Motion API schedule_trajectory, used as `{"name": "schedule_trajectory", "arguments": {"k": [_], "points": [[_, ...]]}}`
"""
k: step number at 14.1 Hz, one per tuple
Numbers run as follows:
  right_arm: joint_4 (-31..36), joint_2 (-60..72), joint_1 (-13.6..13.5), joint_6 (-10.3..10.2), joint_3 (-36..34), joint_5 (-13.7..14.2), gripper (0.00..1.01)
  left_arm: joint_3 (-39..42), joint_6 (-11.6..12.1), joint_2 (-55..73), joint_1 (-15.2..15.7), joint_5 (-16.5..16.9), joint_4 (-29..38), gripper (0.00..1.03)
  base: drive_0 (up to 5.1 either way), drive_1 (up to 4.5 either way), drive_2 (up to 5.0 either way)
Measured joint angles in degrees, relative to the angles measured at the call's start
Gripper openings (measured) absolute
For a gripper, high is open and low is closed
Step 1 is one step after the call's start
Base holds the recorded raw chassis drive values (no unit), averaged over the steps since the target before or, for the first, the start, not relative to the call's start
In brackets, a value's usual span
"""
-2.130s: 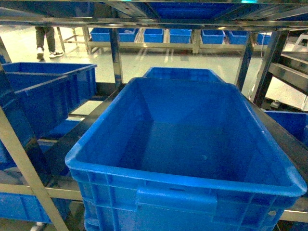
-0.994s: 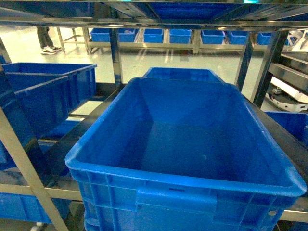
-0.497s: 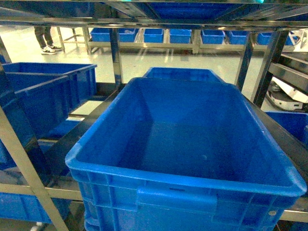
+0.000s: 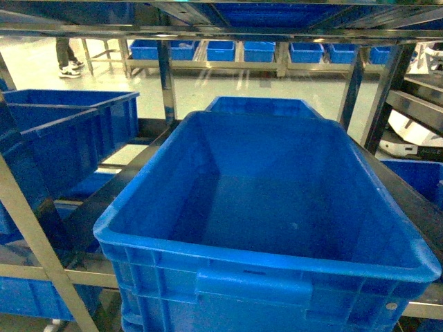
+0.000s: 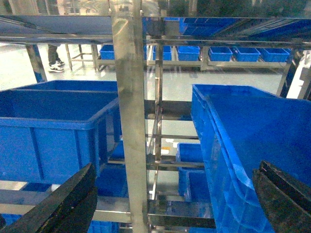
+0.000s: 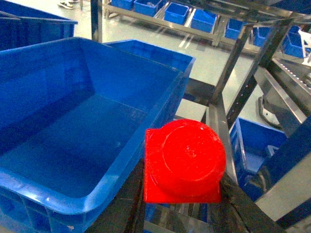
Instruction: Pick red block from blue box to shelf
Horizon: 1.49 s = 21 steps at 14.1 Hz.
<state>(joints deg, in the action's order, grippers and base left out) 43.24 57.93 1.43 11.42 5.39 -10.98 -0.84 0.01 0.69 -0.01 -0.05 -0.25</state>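
Observation:
In the right wrist view my right gripper (image 6: 183,195) is shut on the red block (image 6: 184,160), a bright red brick with one round stud facing the camera. It hangs just right of a dark blue crate (image 6: 141,141), above the steel shelf (image 6: 233,53) beam. My left gripper (image 5: 172,204) is open with nothing in it, facing a shelf upright (image 5: 127,97) between two crates. The pale blue box is out of view. Neither gripper shows in the head view, which looks at the shelf (image 4: 166,69).
A large empty dark blue crate (image 4: 263,257) fills the shelf tier in front of me, with another crate (image 4: 76,131) to its left and one behind. Steel uprights stand on both sides. More blue bins line a far rack (image 4: 242,50). A person's legs (image 4: 68,59) are far left.
The person's feet at the far left have shifted, and a white object at the far right has moved. The crates and shelf stand as before.

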Motion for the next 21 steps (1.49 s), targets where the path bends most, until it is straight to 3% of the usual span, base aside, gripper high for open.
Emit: {"name": "schedule_trajectory", "arguments": {"k": [3,9,15,21], "points": [[3.74,7.50,-3.34,0.26,3.41,0.83,0.28,0.00,0.00,0.00,0.00,0.00,0.02,0.98,0.0,0.00,0.0],[8.09,22.91,-6.73,0.87,12.15,2.16,0.28,0.00,0.00,0.00,0.00,0.00,0.00,0.98,0.0,0.00,0.0],[9.68,32.06,-14.27,1.75,17.59,5.05,0.28,0.00,0.00,0.00,0.00,0.02,0.00,0.98,0.0,0.00,0.0],[7.67,44.26,-15.41,3.48,28.87,4.92,0.28,0.00,0.00,0.00,0.00,0.02,0.00,0.98,0.0,0.00,0.0]]}}
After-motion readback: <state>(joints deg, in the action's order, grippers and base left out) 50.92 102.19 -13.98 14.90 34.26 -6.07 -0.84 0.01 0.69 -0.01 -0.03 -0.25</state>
